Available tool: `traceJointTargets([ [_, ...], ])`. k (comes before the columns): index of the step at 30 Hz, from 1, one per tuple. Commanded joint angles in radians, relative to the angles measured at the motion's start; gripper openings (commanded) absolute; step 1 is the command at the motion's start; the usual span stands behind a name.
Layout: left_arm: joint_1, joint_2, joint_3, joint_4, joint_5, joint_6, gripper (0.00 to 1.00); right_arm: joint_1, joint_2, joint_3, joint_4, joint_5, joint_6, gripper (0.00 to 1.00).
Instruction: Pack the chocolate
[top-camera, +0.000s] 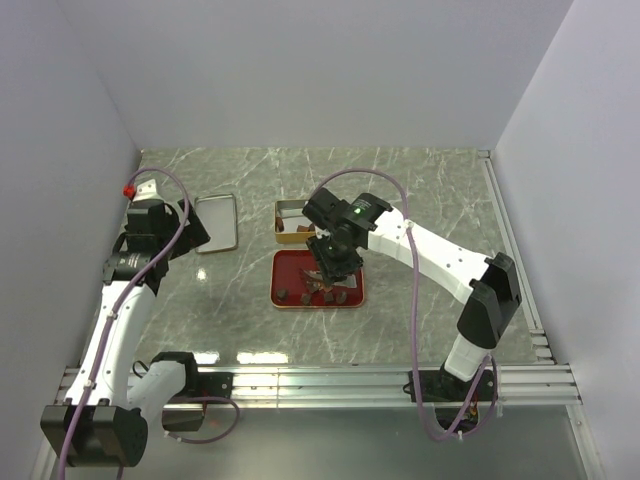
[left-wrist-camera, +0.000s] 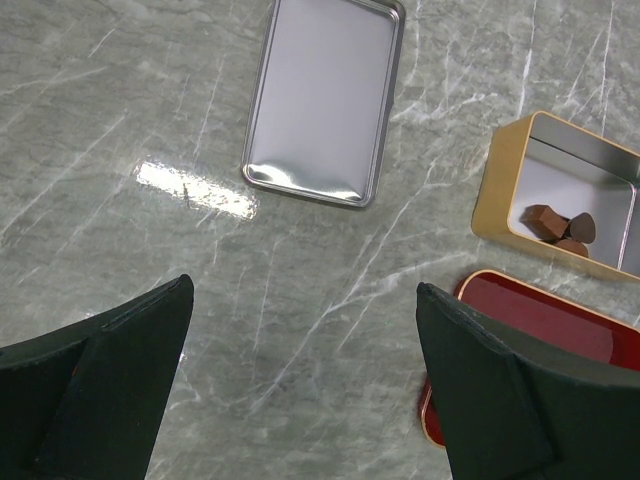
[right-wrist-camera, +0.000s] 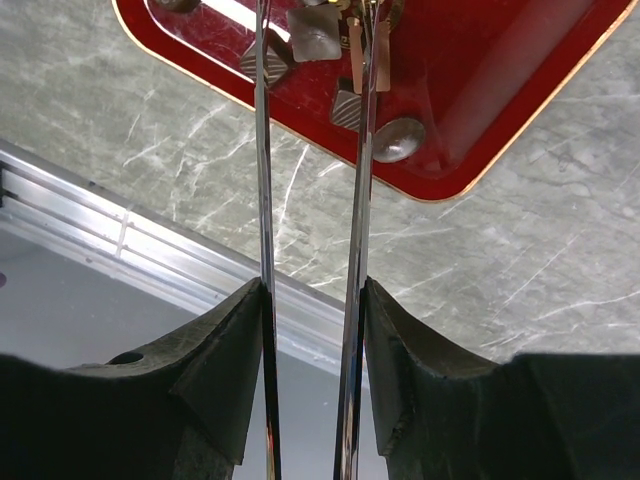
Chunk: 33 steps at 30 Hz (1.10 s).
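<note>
Several small dark chocolate pieces (top-camera: 303, 297) lie on the red tray (top-camera: 290, 266). Three more pieces (left-wrist-camera: 558, 227) lie in the open yellow-walled tin (left-wrist-camera: 505, 185). My right gripper (top-camera: 335, 255) is shut on the long metal tongs (right-wrist-camera: 263, 150) and holds them over the tray. In the right wrist view its fingers (right-wrist-camera: 313, 290) press both tong arms, and one pale-looking piece (right-wrist-camera: 313, 30) sits between the arms near their tips; other pieces (right-wrist-camera: 398, 140) lie beside them. My left gripper (left-wrist-camera: 305, 290) is open and empty above bare table, left of the tray (left-wrist-camera: 540, 320).
A silver tin lid (top-camera: 216, 222) lies flat at the back left and also shows in the left wrist view (left-wrist-camera: 320, 95). The tin (top-camera: 290, 215) stands just behind the red tray. An aluminium rail (right-wrist-camera: 120, 245) runs along the table's near edge.
</note>
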<state>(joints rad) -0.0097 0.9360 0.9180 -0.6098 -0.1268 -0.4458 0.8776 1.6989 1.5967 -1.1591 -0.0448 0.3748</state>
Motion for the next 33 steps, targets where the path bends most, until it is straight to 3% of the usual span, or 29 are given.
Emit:
traceJointTargets([
  [1,0.005,0.004,-0.002,0.033,0.016,0.016,0.99,0.004,0.007,-0.003,0.030,-0.013,-0.013,0.49],
  [18,0.005,0.044,0.019,0.054,0.013,0.019,0.99,0.003,0.051,-0.017,0.065,-0.017,-0.053,0.37],
  [33,0.005,0.069,0.070,0.065,0.009,0.015,0.99,-0.009,0.031,0.123,0.033,0.028,-0.074,0.33],
])
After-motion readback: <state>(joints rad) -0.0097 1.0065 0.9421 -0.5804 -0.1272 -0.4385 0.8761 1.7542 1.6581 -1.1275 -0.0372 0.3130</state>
